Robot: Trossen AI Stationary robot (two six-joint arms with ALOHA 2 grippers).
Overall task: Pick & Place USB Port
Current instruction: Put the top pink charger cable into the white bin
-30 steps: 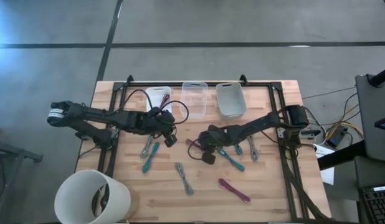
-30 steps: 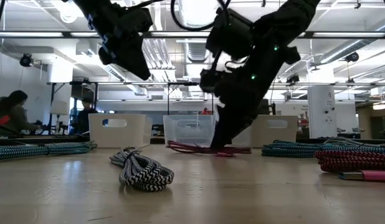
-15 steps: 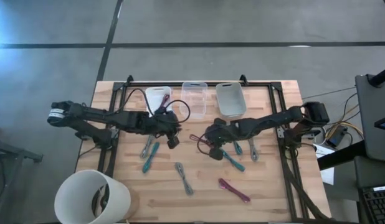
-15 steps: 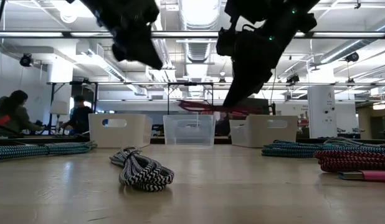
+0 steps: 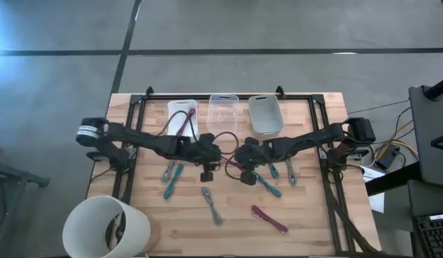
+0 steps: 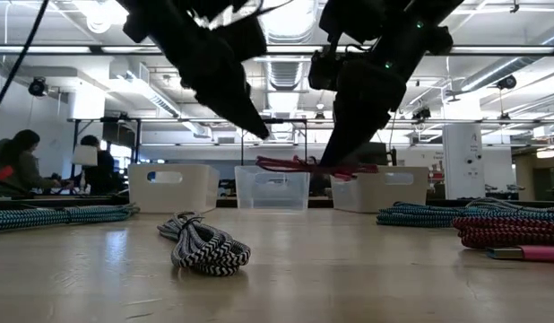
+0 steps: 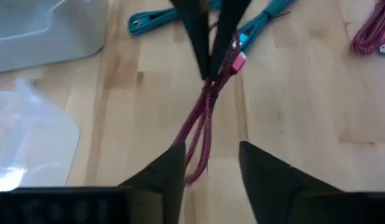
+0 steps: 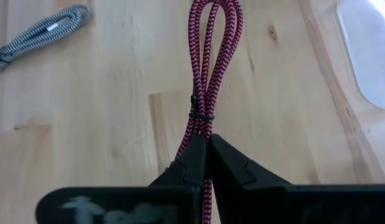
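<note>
right end effector (image 8: pixel 205 155) clamped on red cable (image 8: pixel 211 68), now lifted off tabletop (image 5: pixel 315 215) | left end effector (image 7: pixel 208 168) open, newly closed in, probably for handover

There are three bins (image 5: pixel 224 98) at 12 o'clock and one white bucket (image 5: pixel 72 218) at 7 o'clock. I count two arms (image 5: pixel 150 142) and about eight cables (image 5: pixel 212 204).

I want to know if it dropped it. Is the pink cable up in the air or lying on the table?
Up in the air. The right gripper is shut on the pink cable, which hangs above the table.
</note>
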